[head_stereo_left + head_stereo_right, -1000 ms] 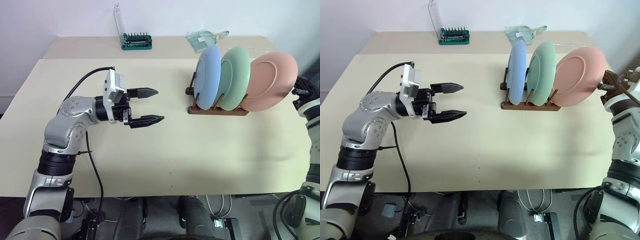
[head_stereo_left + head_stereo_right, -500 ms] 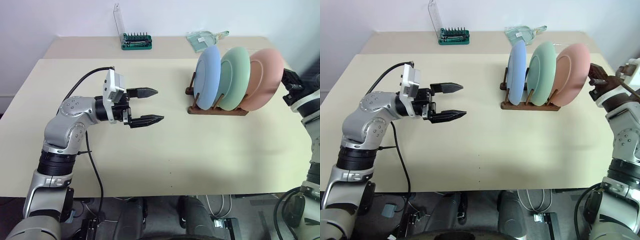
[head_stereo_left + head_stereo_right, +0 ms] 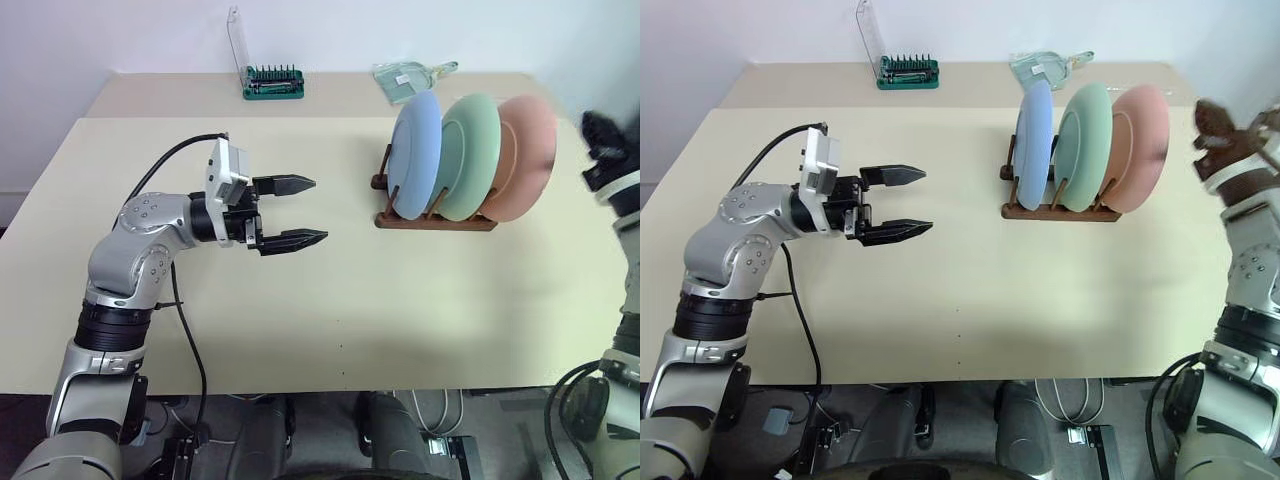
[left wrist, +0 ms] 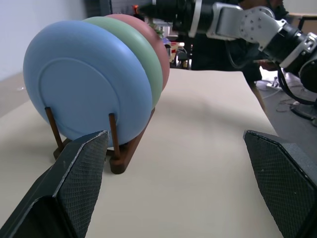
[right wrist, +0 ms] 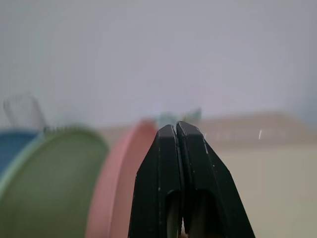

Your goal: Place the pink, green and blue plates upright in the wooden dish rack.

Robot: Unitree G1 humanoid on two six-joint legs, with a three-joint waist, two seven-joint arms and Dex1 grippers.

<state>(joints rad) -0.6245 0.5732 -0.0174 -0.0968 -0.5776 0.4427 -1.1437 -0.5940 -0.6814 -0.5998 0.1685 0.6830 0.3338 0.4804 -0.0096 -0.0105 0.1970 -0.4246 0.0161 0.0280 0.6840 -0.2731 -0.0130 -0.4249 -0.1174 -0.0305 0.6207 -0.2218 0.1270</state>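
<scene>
Rack: pink plate (image 3: 527,158), green plate (image 3: 470,155), blue plate (image 3: 418,150) upright in wooden dish rack (image 3: 432,219).
Left gripper (image 3: 300,212): jaws wide, empty.
Right gripper (image 5: 179,148): jaws pressed together, empty.
Advice: withdraw the right arm without brushing the pink plate.

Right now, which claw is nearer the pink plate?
Right. The right claw is just off the pink plate on its right side, fingers shut, not touching. The left claw is open, well left of the wooden dish rack.

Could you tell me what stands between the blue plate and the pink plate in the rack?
The green plate stands upright between the blue plate and pink plate, in the wooden dish rack; both eye views show it.
</scene>
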